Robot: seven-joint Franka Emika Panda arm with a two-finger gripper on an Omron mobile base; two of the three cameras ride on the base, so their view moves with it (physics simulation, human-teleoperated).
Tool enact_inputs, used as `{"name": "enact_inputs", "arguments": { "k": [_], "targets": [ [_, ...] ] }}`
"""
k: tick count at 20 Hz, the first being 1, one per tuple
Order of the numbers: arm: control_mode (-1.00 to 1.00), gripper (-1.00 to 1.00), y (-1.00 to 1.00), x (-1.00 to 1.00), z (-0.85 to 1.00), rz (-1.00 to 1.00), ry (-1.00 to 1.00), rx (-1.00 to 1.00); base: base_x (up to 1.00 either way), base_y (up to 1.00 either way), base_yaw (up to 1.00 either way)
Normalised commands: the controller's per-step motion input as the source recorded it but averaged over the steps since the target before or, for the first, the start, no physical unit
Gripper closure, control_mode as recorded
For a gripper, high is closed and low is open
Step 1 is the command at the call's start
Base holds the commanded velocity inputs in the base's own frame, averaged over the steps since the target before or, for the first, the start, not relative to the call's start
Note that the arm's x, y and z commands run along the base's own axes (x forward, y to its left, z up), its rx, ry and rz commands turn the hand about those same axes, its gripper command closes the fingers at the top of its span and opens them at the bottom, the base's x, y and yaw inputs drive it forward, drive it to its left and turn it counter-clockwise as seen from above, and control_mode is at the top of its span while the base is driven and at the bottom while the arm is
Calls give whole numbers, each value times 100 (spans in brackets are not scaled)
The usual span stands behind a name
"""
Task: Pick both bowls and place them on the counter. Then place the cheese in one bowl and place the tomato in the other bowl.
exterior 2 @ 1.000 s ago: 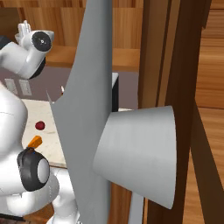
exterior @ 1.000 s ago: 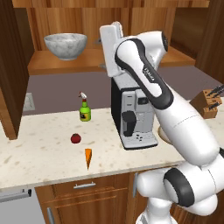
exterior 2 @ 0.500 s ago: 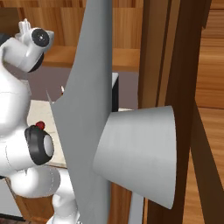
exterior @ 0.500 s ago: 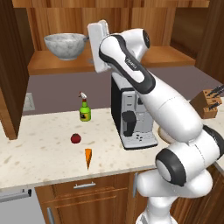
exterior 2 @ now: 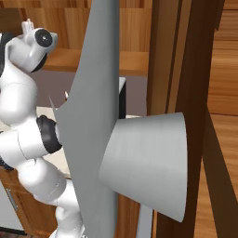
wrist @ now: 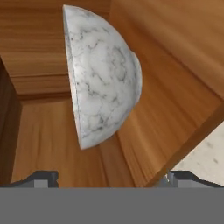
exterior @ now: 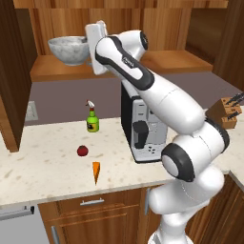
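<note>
Up on the wooden shelf: I'm reaching for the marbled bowl, which sits upright at the left end of the shelf.
Tabletop: bare stone around the tomato and cheese leaves me room to set a bowl down.
Hand: fingers apart, nothing between them, rolled sideways beside the bowl's right flank.
Approach: I judge the rim the best hold, one finger inside, one outside, closing gently.
Tomato: on the tabletop, near the cheese.
Cheese: just in front of it.
</note>
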Motion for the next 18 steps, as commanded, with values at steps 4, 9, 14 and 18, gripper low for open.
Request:
{"name": "enact_inputs", "arguments": {
  "k": [4, 9, 14, 18],
  "targets": [
    [-100, -100, 19, 42, 0, -8, 0, -4, 0, 0, 0],
    [-100, -100, 18, 45, 0, -10, 0, -2, 0, 0, 0],
    [-100, -100, 16, 40, 0, -4, 0, 0, 0, 0, 0],
    [-100, -100, 8, 37, 0, 0, 0, 0, 0, 0, 0]
  ]
}}
